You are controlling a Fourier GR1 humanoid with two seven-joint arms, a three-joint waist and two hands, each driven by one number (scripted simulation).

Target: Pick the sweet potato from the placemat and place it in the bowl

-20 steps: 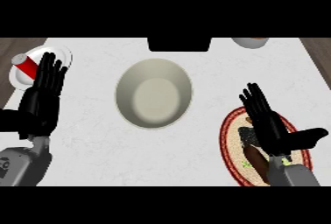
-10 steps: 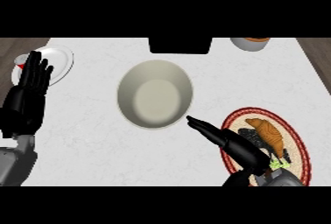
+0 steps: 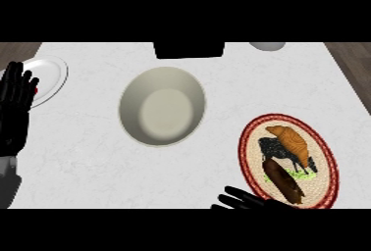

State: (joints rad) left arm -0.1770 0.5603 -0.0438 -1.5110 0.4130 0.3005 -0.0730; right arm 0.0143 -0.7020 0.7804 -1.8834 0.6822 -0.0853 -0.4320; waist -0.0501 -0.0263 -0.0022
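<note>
Pulled back to the lower edge, the right hand (image 3: pixel 246 200) shows spread fingers beside one placemat (image 3: pixel 324 152), one sweet potato (image 3: pixel 288 139).

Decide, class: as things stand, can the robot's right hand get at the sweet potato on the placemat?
Probably yes. The right hand sits open at the lower edge, just beside the placemat, and nothing lies between it and the sweet potato, which is uncovered from above.

bare counter (image 3: pixel 225 93) between bowl (image 3: pixel 162 106), placemat (image 3: pixel 325 147).
</note>
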